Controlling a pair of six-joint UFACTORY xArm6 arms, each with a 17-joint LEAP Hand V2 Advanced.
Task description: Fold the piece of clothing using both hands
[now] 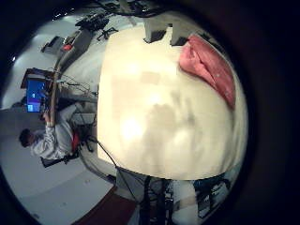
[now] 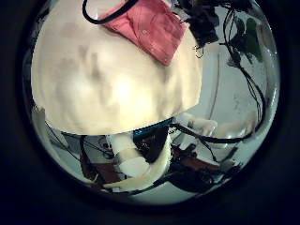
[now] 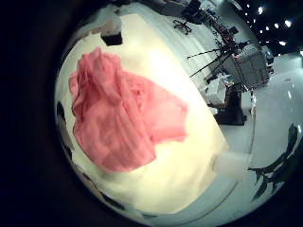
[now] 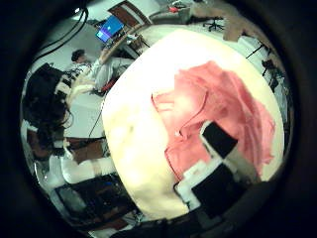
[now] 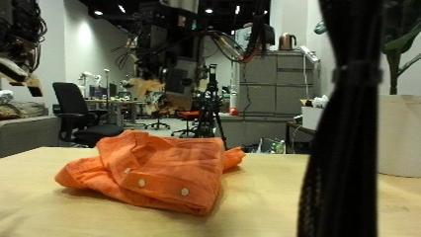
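An orange shirt (image 5: 155,168) lies crumpled in a heap on the pale table (image 5: 79,212), buttons showing. The right hand (image 4: 220,164) hangs above it; I cannot tell how either hand's fingers are set.

We see a pale bench (image 5: 79,212). Behind it stand a black chair (image 5: 72,109) and grey cabinets (image 5: 263,89).
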